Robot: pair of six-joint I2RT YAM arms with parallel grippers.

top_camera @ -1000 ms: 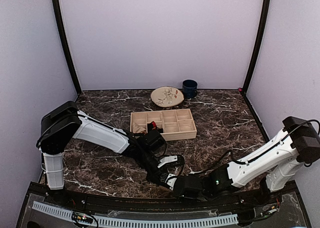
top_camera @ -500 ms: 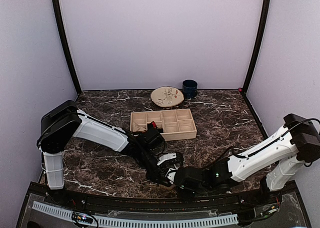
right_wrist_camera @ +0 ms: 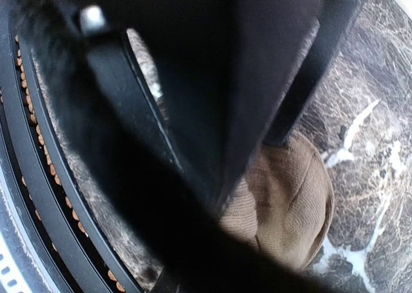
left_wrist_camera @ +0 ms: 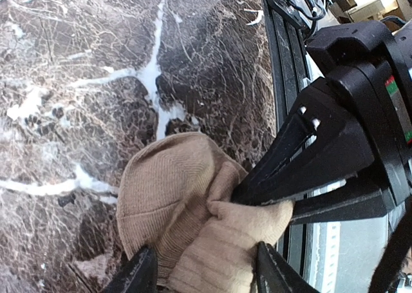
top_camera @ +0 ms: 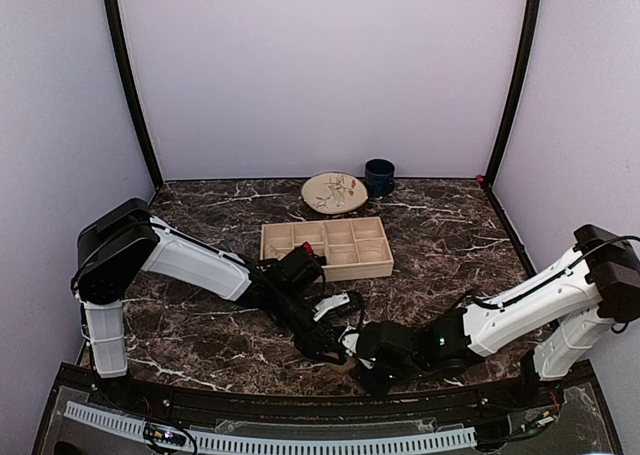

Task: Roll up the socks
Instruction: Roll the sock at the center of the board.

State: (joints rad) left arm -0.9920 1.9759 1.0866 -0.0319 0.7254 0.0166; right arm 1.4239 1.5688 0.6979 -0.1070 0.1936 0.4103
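Observation:
A plain tan ribbed sock (left_wrist_camera: 174, 209) lies bunched in a loose roll on the dark marble, close to the table's near edge. In the top view only a sliver of it (top_camera: 346, 366) shows between the two grippers. My left gripper (left_wrist_camera: 206, 270) stands open, one finger (left_wrist_camera: 138, 274) on each side of the roll. My right gripper (left_wrist_camera: 241, 193) comes in from the right and is shut on a fold of the sock's cuff. The right wrist view is mostly dark finger, with the sock (right_wrist_camera: 296, 203) beyond the pinch (right_wrist_camera: 254, 177). No other socks show clearly.
A wooden compartment tray (top_camera: 375, 265) sits mid-table just behind the left wrist. A patterned plate (top_camera: 334, 192) and a dark blue mug (top_camera: 379, 176) stand at the back. The table's black front rail (left_wrist_camera: 283, 80) runs right beside the sock.
My left gripper has gone from shut to open around the sock. My right gripper has closed onto the cuff.

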